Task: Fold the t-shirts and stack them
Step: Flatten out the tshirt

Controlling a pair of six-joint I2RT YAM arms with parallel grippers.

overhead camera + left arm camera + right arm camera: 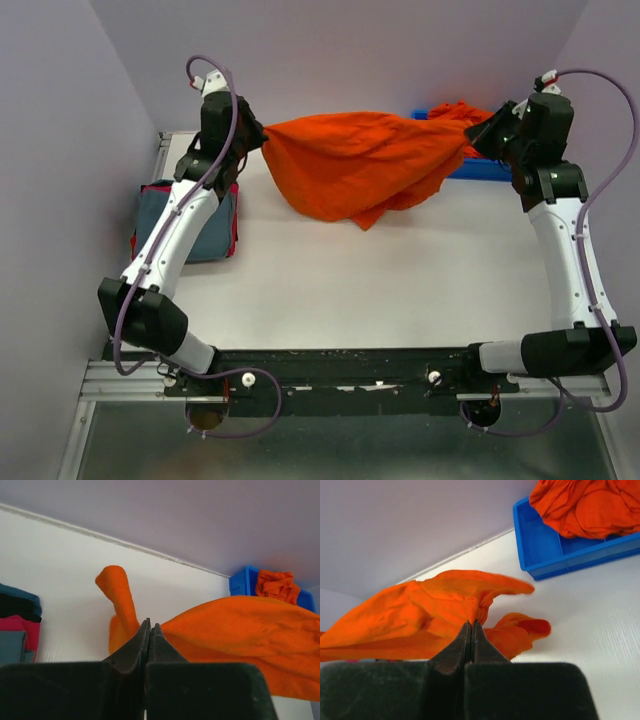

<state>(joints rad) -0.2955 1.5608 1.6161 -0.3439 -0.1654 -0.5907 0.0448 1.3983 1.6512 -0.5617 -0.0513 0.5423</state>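
Orange cloth is spanning the gap between both tools: one orange t-shirt [355, 165] is hanging stretched from the left gripper [255, 135] to the right gripper [478, 140]. Its middle is sagging toward the white table [380, 290] on the near side of the fingertips, though whether it is touching there cannot be told. The left gripper's jaws are pressing together on a corner of this shirt, and a tongue of fabric is sticking up just beyond its tips. The right gripper's jaws are likewise pinching tight on a bunched fold at the opposite end, with a loose flap trailing just past them. Beyond the right gripper and to its outer side, a blue bin [540, 545] is sitting on the table, holding more crumpled orange shirts [585, 505]. Outboard of the left gripper and on the near side of its fingertips, a folded grey-blue shirt [195, 225] is lying flat, with a red-pink shirt [236, 215] showing at its edges underneath.
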